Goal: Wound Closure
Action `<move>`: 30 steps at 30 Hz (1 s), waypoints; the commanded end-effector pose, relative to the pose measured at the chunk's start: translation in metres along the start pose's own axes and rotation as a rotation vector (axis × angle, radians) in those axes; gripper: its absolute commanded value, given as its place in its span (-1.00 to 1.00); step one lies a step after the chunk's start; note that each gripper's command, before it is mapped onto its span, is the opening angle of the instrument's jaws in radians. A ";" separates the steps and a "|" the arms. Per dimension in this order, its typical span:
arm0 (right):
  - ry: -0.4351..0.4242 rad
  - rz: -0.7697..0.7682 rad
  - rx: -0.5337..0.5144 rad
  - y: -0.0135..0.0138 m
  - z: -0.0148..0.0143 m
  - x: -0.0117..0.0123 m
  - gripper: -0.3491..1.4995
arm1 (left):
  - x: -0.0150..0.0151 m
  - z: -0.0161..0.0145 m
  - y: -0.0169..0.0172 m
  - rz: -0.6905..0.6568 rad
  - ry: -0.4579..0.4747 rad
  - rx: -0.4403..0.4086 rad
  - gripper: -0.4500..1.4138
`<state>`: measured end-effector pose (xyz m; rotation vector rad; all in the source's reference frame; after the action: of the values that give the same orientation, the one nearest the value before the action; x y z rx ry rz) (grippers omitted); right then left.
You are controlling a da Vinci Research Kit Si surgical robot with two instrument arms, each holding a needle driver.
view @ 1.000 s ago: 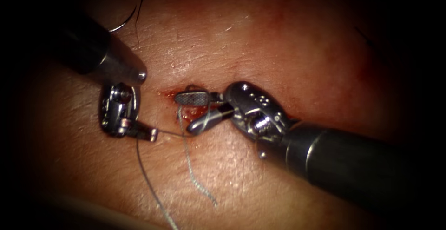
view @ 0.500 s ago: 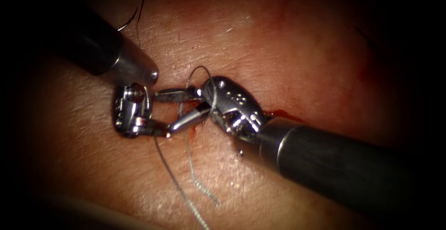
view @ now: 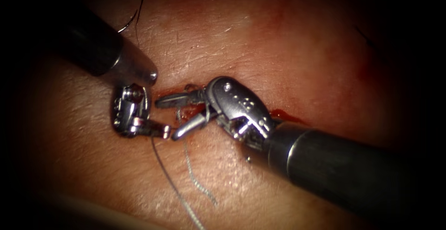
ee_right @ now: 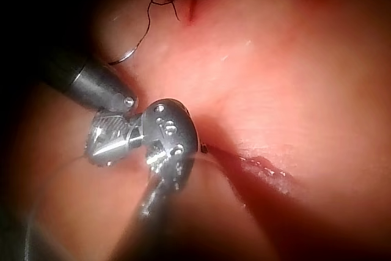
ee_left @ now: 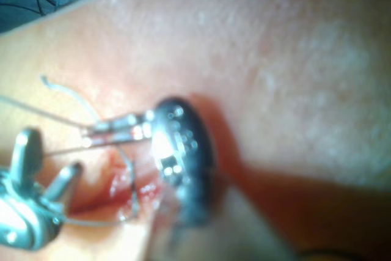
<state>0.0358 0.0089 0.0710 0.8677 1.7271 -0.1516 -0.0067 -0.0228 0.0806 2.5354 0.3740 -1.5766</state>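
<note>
Left tool (view: pixel 162 131): sitting left of centre, just left of the cut; jaws closed, pinching the thread (view: pixel 174 188).
Right tool (view: pixel 169 118): entering from lower right; jaws spread wide over the cut (view: pixel 188 111), gripping nothing.
Thread: trailing toward the bottom edge; a second strand lying beside it.
Needle: cannot tell where.
Tissue (view: pixel 278 49): red fluid (view: pixel 283 115) showing right of the cut.

No text, label, brand, number or sign can be read anywhere in these views.
</note>
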 end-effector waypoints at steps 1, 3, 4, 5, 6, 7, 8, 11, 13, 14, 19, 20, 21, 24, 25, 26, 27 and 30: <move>-0.015 -0.027 0.020 -0.0001 0.0003 -0.0015 -0.46 | -0.0005 0.0001 0.0007 -0.004 0.000 0.002 -1.00; -0.040 -0.071 0.049 -0.0002 -0.0002 -0.0017 -0.47 | 0.0001 0.0003 0.0006 -0.009 0.003 -0.001 -1.00; -0.040 -0.073 0.048 0.0000 -0.0003 -0.0017 -0.47 | 0.0005 0.0003 0.0006 -0.012 0.006 -0.008 -1.00; -0.039 -0.074 0.045 0.0002 -0.0005 -0.0016 -0.46 | 0.0008 0.0004 0.0005 -0.015 0.009 -0.014 -1.00; -0.037 -0.076 0.041 0.0003 -0.0006 -0.0016 -0.46 | 0.0012 0.0004 0.0005 -0.017 0.011 -0.020 -1.00; -0.039 -0.080 0.044 0.0004 -0.0007 -0.0017 -0.46 | 0.0016 0.0004 0.0005 -0.020 0.014 -0.026 -1.00; -0.031 -0.112 0.042 0.0005 -0.0007 -0.0019 -0.49 | 0.0024 0.0006 0.0003 -0.028 0.017 -0.027 -1.00; -0.060 -0.194 0.096 0.0006 -0.0005 -0.0023 -0.56 | 0.0032 0.0009 0.0001 -0.025 0.015 -0.015 -1.00; -0.102 -0.230 0.154 0.0004 -0.0005 -0.0025 -0.62 | 0.0033 0.0009 0.0001 -0.019 0.003 0.019 -1.00; -0.109 -0.236 0.163 0.0003 -0.0006 -0.0024 -0.62 | 0.0032 0.0007 0.0002 -0.019 0.002 0.019 -1.00; -0.202 -0.267 0.281 -0.0004 -0.0009 -0.0025 -0.27 | 0.0027 -0.0005 0.0004 -0.018 0.005 -0.017 -1.00; -0.217 -0.275 0.301 -0.0005 -0.0009 -0.0025 -0.20 | 0.0026 -0.0005 0.0004 -0.017 0.006 -0.020 -1.00; -0.233 -0.283 0.324 -0.0006 -0.0010 -0.0026 -0.16 | 0.0026 -0.0006 0.0005 -0.016 0.007 -0.026 -1.00; -0.337 -0.305 0.459 -0.0010 -0.0008 -0.0028 -0.02 | 0.0025 -0.0006 0.0006 -0.018 0.010 -0.035 -1.00; -0.359 -0.310 0.489 -0.0011 -0.0007 -0.0029 0.00 | 0.0025 -0.0006 0.0006 -0.019 0.013 -0.045 -1.00; -0.390 -0.316 0.529 -0.0011 -0.0006 -0.0030 0.00 | 0.0026 -0.0007 0.0006 -0.020 0.015 -0.050 -1.00; -0.456 -0.336 0.626 -0.0012 -0.0002 -0.0032 0.00 | 0.0026 -0.0007 0.0005 -0.024 0.017 -0.057 -1.00; -0.535 -0.337 0.719 -0.0010 0.0003 -0.0034 0.00 | 0.0027 -0.0007 0.0005 -0.026 0.025 -0.080 -1.00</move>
<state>0.0349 0.0065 0.0731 0.9269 1.2481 -1.2035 -0.0047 -0.0219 0.0781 2.4960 0.4677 -1.4986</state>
